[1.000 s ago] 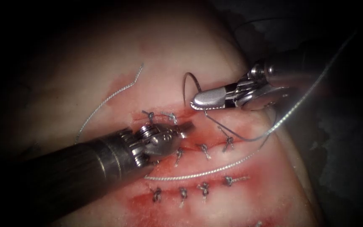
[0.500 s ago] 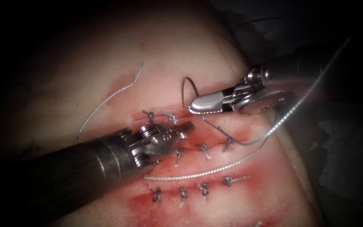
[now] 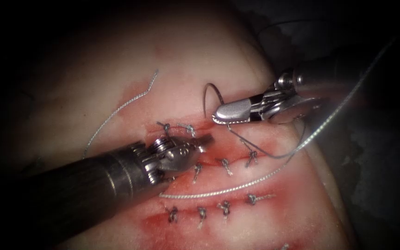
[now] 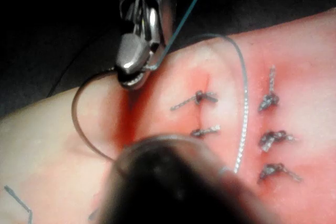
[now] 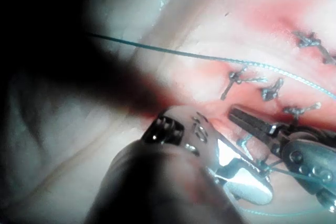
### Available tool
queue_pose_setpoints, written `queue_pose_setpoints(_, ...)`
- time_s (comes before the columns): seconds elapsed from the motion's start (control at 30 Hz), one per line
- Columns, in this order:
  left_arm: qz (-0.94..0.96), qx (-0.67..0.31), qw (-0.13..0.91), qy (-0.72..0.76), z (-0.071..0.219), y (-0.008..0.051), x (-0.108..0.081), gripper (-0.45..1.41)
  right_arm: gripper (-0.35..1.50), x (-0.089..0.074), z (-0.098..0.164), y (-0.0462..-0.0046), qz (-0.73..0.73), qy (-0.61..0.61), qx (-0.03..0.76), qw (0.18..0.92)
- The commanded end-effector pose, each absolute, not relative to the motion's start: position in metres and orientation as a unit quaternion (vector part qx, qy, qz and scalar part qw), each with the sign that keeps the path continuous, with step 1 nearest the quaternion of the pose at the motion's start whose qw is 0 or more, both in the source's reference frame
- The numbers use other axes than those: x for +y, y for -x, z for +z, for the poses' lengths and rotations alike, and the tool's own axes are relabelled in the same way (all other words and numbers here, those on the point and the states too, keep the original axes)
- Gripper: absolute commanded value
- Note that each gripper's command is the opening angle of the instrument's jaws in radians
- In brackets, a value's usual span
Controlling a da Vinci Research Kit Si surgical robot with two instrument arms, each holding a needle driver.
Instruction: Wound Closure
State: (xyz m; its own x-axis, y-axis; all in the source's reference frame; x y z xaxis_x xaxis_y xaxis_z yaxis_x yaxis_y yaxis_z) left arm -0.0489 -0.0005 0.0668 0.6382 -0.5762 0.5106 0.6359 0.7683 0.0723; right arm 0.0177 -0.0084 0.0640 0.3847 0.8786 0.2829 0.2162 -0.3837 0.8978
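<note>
**Right tool holding needle above the cut**

The right tool (image 3: 216, 116) is pinching the needle (image 3: 205, 95) near its thread end, with the curve arcing free above the tissue (image 3: 186, 55) and not entering it. Thread (image 3: 274, 155) is trailing from the needle across the stitches (image 3: 225, 165). The left tool (image 3: 204, 141) is resting over the cut (image 3: 218, 129), jaws pressed together and holding nothing that can be made out. A loose thread end (image 3: 121, 109) is lying on the tissue to the left, amid red fluid (image 3: 177, 229).
</note>
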Motion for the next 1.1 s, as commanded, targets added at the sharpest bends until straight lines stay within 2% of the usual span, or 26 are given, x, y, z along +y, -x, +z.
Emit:
queue_pose_setpoints(0.03, -0.336, -0.263, 0.902, 0.059, 0.0669, 0.0495, 0.0006, -0.45, -0.35, -0.0079, 0.0644, -0.0186, 0.405, -0.725, 0.380, 0.408)
queue_pose_setpoints(0.43, -0.336, -0.263, 0.902, 0.060, 0.0669, 0.0494, 0.0005, -0.45, -0.35, -0.0089, 0.0658, -0.0188, 0.412, -0.734, 0.362, 0.401)
queue_pose_setpoints(0.67, -0.335, -0.263, 0.903, 0.054, 0.0671, 0.0495, 0.0004, -0.45, -0.35, -0.0079, 0.0643, -0.0190, 0.422, -0.749, 0.350, 0.373)
queue_pose_setpoints(0.83, -0.326, -0.258, 0.908, 0.054, 0.0674, 0.0495, 0.0002, -0.45, -0.35, -0.0074, 0.0641, -0.0192, 0.442, -0.772, 0.307, 0.338)
queue_pose_setpoints(1.1, -0.319, -0.256, 0.911, 0.049, 0.0676, 0.0495, -0.0001, -0.45, -0.35, -0.0069, 0.0640, -0.0195, 0.449, -0.776, 0.299, 0.326)
